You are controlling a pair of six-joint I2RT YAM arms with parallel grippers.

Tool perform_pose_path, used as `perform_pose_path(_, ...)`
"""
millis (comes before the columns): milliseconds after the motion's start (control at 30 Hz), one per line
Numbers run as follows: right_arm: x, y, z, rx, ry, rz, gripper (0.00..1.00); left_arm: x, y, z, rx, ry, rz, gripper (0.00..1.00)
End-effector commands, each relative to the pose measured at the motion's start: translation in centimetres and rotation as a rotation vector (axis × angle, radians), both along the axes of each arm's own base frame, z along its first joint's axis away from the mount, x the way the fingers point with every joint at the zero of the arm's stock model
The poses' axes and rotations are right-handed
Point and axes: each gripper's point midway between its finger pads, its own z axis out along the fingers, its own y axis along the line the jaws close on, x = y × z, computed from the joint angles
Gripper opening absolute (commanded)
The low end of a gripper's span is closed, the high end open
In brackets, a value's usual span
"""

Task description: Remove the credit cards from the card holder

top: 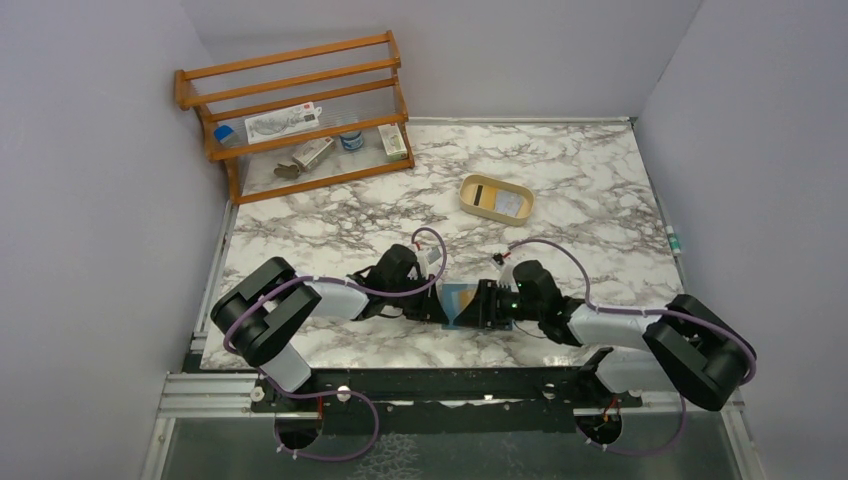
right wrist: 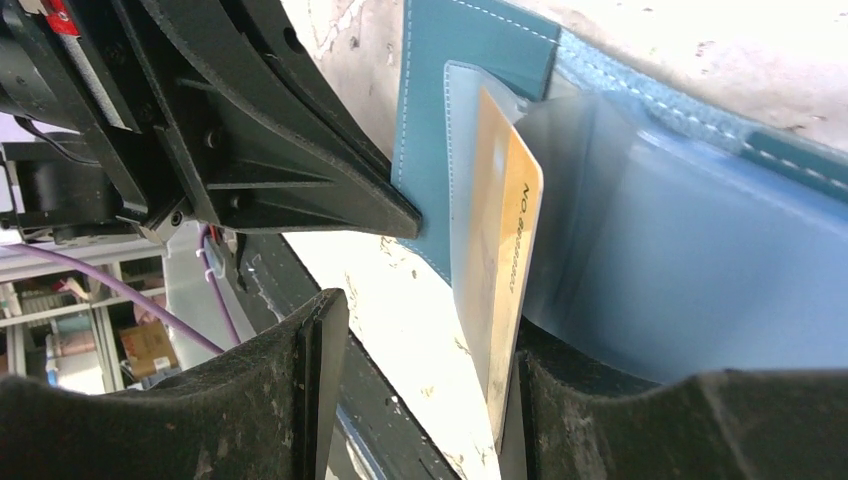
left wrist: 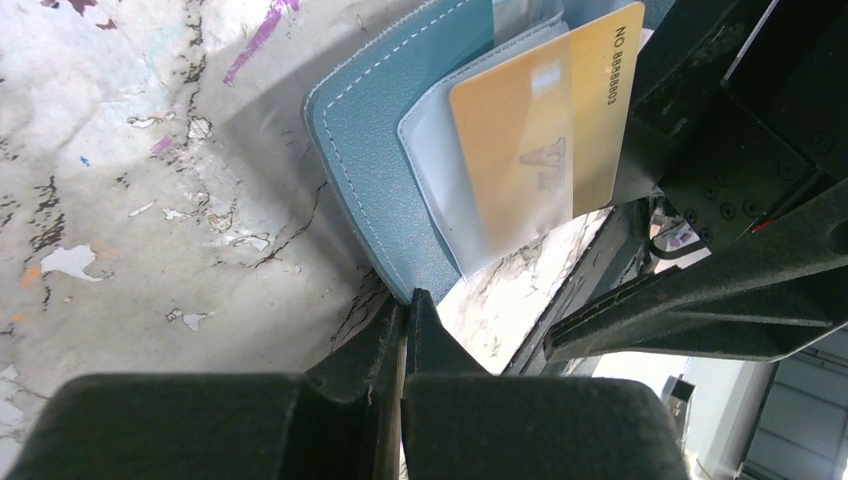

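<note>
The teal-blue card holder (top: 460,301) lies open between my two grippers near the table's front edge. My left gripper (left wrist: 408,302) is shut on the edge of its teal cover (left wrist: 375,150). A yellow-orange credit card (left wrist: 560,110) sticks partly out of a clear sleeve. In the right wrist view my right gripper (right wrist: 425,320) is open; the card (right wrist: 505,250) stands edge-on between the jaws, resting against the right finger (right wrist: 600,420). The left finger is well apart from it. In the top view the left gripper (top: 440,305) and right gripper (top: 488,305) face each other.
A tan rounded tray (top: 470,200) at the back right of the middle holds two cards. A wooden rack (top: 300,110) with small items stands at the back left. The marble table (top: 330,230) is walled on three sides.
</note>
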Motion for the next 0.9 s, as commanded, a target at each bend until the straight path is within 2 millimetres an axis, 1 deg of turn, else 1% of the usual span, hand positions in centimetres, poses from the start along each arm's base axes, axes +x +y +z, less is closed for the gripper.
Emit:
perform_pose_path(0, -0.8, -1.6, -1.2, -0.053, 0.023, 0.0, 0.55, -1.0, 6.4, -6.6, 0.33, 0.017, 0.078, 0.0)
perform_pose_path(333, -0.7, -2.6, -1.6, -0.083, 0.029, -0.029, 0.55, -1.1, 6.4, -6.6, 0.33, 0.018, 0.074, 0.0)
perform_pose_path(467, -0.4, -3.6, -2.1, -0.121, 0.027, -0.073, 0.53, -1.2, 6.5, -6.7, 0.333, 0.019, 0.075, 0.0)
perform_pose_path(567, -0.1, -4.4, -2.4, -0.143, 0.03, -0.127, 0.5, -1.3, 6.6, -6.7, 0.332, 0.021, 0.074, 0.0)
perform_pose_path(667, 0.3, -5.1, -2.6, -0.159, 0.031, -0.174, 0.42, -1.3, 6.5, -6.8, 0.332, 0.023, 0.071, 0.0)
perform_pose_path(733, 0.5, -5.5, -2.7, -0.176, 0.033, -0.199, 0.33, -1.2, 6.5, -6.7, 0.331, 0.022, 0.07, 0.0)
perform_pose_path(800, 0.7, -5.9, -2.8, -0.191, 0.034, -0.22, 0.21, -1.2, 6.4, -6.7, 0.329, 0.022, 0.07, 0.0)
perform_pose_path(867, 0.8, -6.2, -2.9, -0.206, 0.036, -0.235, 0.13, -1.2, 6.4, -6.7, 0.329, 0.021, 0.069, 0.0)
